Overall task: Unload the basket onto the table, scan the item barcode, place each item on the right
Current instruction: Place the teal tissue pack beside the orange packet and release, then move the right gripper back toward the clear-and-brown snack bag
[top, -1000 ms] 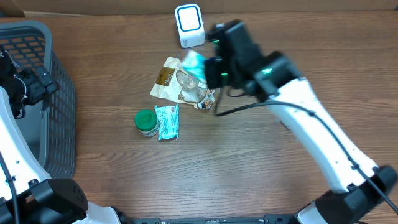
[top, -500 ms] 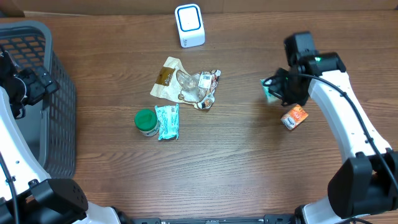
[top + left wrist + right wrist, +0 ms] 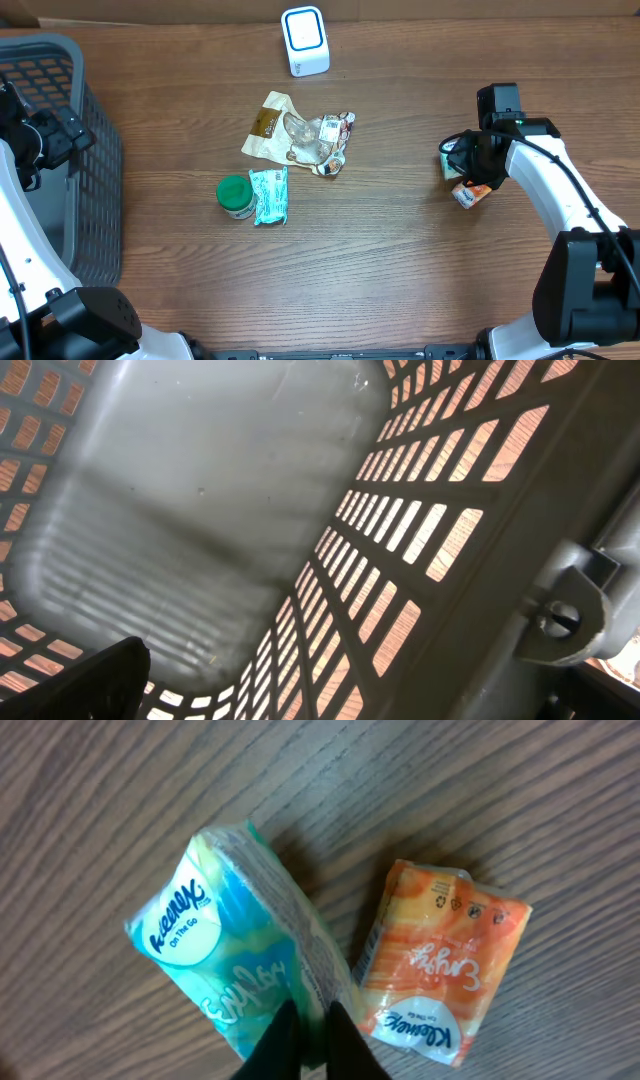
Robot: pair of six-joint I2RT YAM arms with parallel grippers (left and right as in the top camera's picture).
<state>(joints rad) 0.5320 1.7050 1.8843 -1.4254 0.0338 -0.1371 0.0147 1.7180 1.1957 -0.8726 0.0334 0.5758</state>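
toward the near left of the worktop, a green-lidded jar is standing with a teal wipe packet lying against its right side; over by the right edge, your right gripper is reaching down with its jaws narrow, pinching the edge seam of the teal tissue pack, the item you are handling; that pack is sitting low at the wood with its printed face showing, though you cannot tell whether it is resting flat; an orange tissue pack is lying just beside it, on its nearer side in the overhead view, the two meeting close to the fingertips; a little farther, around the middle, a heap of crumpled wrappers is sitting apart from the jar; at the left edge, the grey basket is standing, and your left gripper is hanging over it with its jaws spread wide and nothing between them, its wrist camera looking onto the basket's solid floor and slotted walls; farthest off, at the middle of the far edge, the white scanner with its blue ring is standing, well apart from the teal tissue pack.
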